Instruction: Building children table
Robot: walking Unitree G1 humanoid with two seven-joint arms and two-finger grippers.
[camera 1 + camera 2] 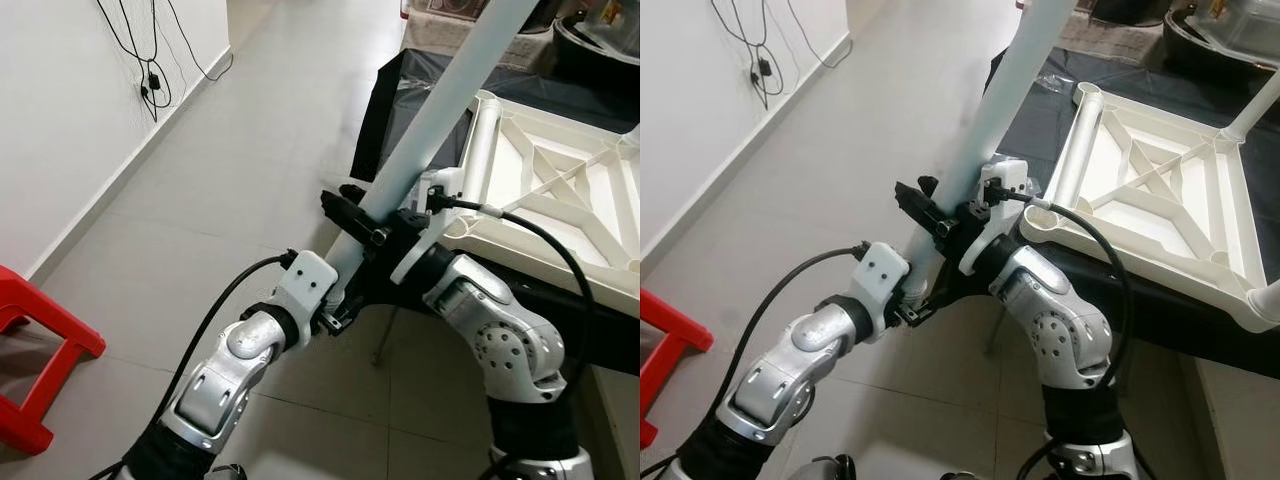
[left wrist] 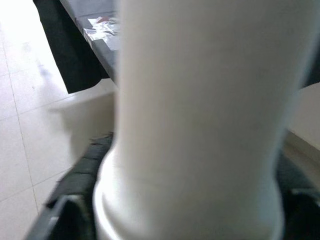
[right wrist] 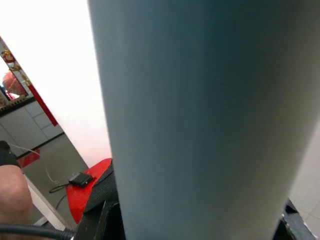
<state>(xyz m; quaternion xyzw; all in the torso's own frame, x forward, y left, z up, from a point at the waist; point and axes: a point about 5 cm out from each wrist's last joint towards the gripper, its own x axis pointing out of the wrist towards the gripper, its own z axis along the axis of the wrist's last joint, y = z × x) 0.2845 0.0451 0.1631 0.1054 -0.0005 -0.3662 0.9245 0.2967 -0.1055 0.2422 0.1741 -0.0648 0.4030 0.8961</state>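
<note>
Between your two grippers, in front of the robot's chest, you have a long white table leg (image 1: pixel 440 110) held on a slant, its upper end rising away toward the far right and out of the head views. Your left gripper (image 1: pixel 335 305) holds the leg at its lower end, and your right gripper (image 1: pixel 372 232) clamps it just above; both sets of jaws are closed on the leg, the black fingers wrapping its sides.

Just right of the grippers, the white table frame (image 1: pixel 1160 190) lies upside down on a dark-covered tabletop (image 1: pixel 1040 110), ribs showing, with a round corner socket (image 1: pixel 1089 95) at its far left corner. The leg passes close beside the frame's left edge without touching it, as far as you can tell.

To your left you have open tiled floor (image 1: pixel 230 170) up to the white wall (image 1: pixel 60 110), where black cables (image 1: pixel 150 60) hang; a red stool (image 1: pixel 40 350) stands at the near left.

Your left wrist view shows the leg's stepped lower end (image 2: pixel 190 200) seated between dark fingers; your right wrist view shows the leg's shaded side with the red stool (image 3: pixel 92 192) beyond.
</note>
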